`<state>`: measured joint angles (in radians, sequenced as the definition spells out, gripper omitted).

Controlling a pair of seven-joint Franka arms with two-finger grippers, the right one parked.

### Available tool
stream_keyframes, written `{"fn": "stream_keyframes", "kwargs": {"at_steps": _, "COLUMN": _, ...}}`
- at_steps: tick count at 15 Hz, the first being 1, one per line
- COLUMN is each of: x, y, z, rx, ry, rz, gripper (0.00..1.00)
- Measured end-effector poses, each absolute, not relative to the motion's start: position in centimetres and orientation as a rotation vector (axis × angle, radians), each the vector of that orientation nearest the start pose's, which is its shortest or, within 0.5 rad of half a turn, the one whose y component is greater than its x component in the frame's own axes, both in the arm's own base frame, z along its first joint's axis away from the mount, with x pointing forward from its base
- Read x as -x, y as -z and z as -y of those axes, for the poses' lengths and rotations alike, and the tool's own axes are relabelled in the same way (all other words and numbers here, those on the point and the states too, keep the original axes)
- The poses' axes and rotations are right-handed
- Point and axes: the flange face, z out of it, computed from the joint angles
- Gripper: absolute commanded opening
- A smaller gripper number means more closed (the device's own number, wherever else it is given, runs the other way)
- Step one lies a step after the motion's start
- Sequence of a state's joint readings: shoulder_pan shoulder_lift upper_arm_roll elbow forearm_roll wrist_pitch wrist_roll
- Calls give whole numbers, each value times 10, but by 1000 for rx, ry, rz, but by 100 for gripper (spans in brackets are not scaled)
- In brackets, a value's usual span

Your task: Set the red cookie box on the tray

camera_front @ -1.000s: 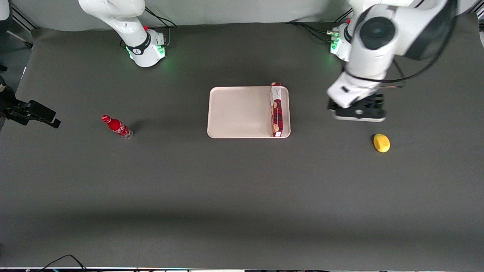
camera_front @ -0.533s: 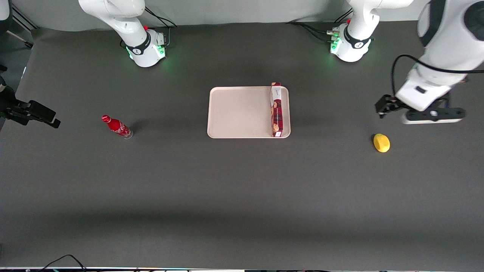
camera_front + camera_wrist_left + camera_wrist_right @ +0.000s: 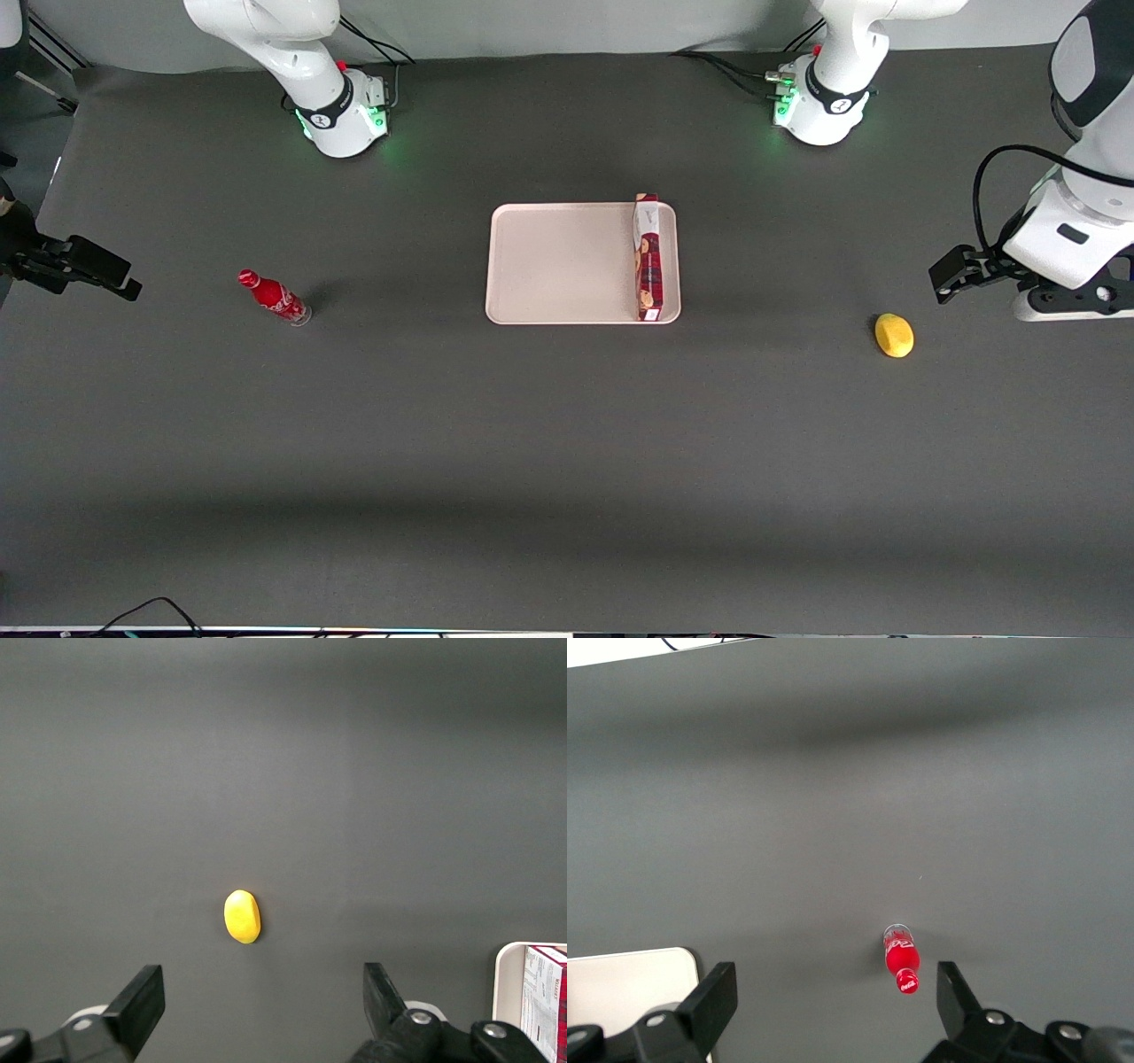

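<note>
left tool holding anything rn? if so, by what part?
Nothing. The tool is open and empty, up at the working arm's end of the table near the lemon. The box stands on its edge on the tray.

White glossy left arm (image 3: 1085, 159), black looped cable (image 3: 992, 190), black tool (image 3: 261, 1014) with silver screws, green-lit base (image 3: 819, 102)
</note>
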<state>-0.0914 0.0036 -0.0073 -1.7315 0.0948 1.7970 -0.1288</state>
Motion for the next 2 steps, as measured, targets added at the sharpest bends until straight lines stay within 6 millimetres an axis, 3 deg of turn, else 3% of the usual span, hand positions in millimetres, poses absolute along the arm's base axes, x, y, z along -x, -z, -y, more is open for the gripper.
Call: {"fn": "stream_keyframes", "kwargs": {"at_steps": 2, "x": -570, "y": -564, "z": 48, "rx": 3058, "ry": 105, "rz": 20, "gripper": 100}}
